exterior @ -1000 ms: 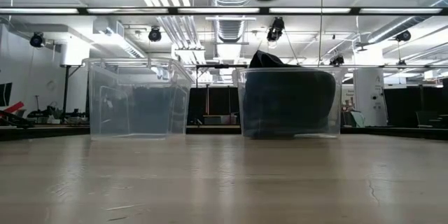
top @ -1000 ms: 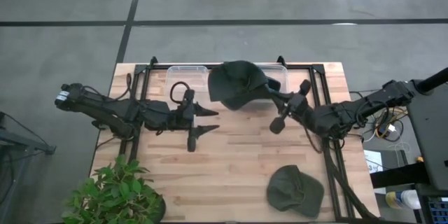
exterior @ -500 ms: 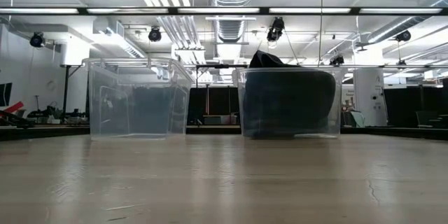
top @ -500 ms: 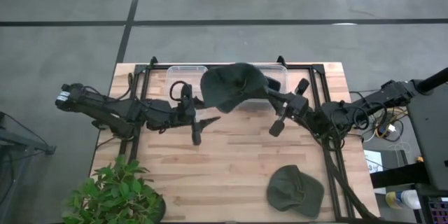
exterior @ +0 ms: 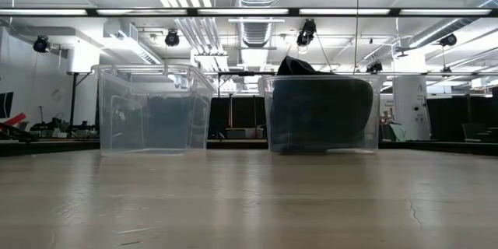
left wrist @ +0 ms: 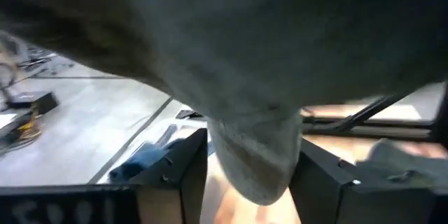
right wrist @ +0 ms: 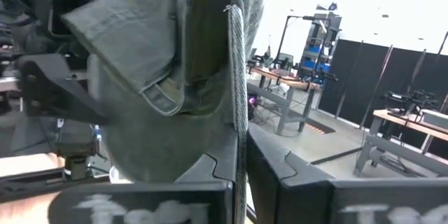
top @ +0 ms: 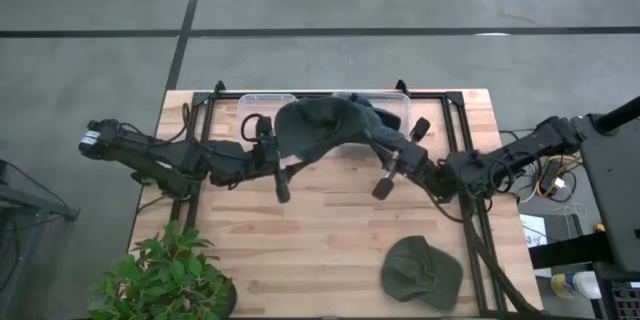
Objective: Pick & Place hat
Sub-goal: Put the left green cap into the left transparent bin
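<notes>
An olive green hat (top: 315,128) hangs in the air above the gap between the two clear bins at the table's far edge. My right gripper (top: 363,141) is shut on it from the right. My left gripper (top: 291,176) is open just under the hat's left side. In the left wrist view its fingers (left wrist: 189,178) stand on either side of a hanging lobe of the hat (left wrist: 255,161). A second green hat (top: 420,272) lies flat on the table near its near right corner. The low view does not show the lifted hat. My right gripper pinches the hat's stitched rim edge (right wrist: 238,105) between its two fingers (right wrist: 269,168), coming level from the table's right. The hat is lifted clear and spreads out beyond the fingers toward the left arm. My left gripper has cloth between its fingers; I cannot tell whether they touch it.
The left clear bin (top: 265,108) (exterior: 153,109) has nothing dark in it. The right bin (top: 392,108) (exterior: 320,113) holds dark blue cloth. A potted plant (top: 165,275) stands at the near left corner. Black frame rails (top: 205,110) run along both table sides.
My right gripper has carried the hat toward the table's left, from over the right bin to between the bins, and upward out of the low view. My left gripper has moved toward the far edge, in under the hat.
</notes>
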Tool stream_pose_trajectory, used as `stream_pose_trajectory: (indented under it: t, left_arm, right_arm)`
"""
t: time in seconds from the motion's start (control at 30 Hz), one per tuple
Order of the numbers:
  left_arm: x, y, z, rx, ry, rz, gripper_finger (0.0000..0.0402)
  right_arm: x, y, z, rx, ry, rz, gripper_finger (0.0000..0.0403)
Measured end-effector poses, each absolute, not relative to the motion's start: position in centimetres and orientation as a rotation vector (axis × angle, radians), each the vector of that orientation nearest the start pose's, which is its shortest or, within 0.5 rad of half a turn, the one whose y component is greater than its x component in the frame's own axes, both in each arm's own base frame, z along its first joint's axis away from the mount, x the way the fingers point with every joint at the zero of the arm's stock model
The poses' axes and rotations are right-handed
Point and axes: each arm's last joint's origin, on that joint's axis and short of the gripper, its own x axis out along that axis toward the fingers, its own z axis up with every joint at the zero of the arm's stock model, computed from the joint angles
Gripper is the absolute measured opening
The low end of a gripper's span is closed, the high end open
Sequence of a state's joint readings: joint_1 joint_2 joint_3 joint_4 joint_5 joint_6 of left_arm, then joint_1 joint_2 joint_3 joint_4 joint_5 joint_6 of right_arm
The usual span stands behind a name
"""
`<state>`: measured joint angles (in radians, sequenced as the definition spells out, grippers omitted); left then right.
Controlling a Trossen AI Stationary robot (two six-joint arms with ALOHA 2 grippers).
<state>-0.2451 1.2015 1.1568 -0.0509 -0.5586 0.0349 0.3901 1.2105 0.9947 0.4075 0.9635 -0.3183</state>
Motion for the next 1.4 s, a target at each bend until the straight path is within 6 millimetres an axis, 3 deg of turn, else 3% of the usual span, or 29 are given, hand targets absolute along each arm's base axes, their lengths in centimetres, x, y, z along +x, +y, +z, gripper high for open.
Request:
stream_pose_trajectory:
  t: [0.3, 0.5, 0.67, 0.87, 1.0, 1.13, 1.27, 1.4]
  left_arm:
    - [25.7, -4.2, 38.6, 0.089, 0.144, 0.39, 0.0016]
    - [25.2, -4.0, 39.6, 0.095, 0.166, 0.424, 0.0007]
    - [24.2, -3.7, 41.3, 0.085, 0.207, 0.429, 0.0007]
    - [21.7, -2.3, 43.9, 0.037, 0.271, 0.587, 0.0007]
    - [20.3, -1.5, 44.9, -0.003, 0.323, 0.632, 0.0007]
    - [18.9, -0.2, 45.3, -0.079, 0.397, 0.687, 0.0007]
    - [18.0, 1.1, 44.6, -0.206, 0.46, 0.785, 0.0007]
    - [17.6, 2.3, 43.9, -0.362, 0.535, 0.774, 0.0007]
  right_arm:
    - [25.4, 7.8, 37.1, -0.193, -0.054, -0.592, 0.0013]
    - [25.5, 7.8, 37.0, -0.221, -0.044, -0.578, 0.0039]
    - [25.6, 7.9, 36.4, -0.255, 0.003, -0.571, 0.0104]
    - [25.5, 7.8, 35.4, -0.285, 0.091, -0.591, 0.0195]
    - [25.5, 7.8, 34.8, -0.294, 0.137, -0.59, 0.0233]
    - [25.4, 7.8, 34.1, -0.26, 0.178, -0.589, 0.0254]
    - [25.3, 7.8, 33.4, -0.237, 0.216, -0.589, 0.026]
    - [25.2, 7.7, 32.9, -0.215, 0.247, -0.593, 0.0256]
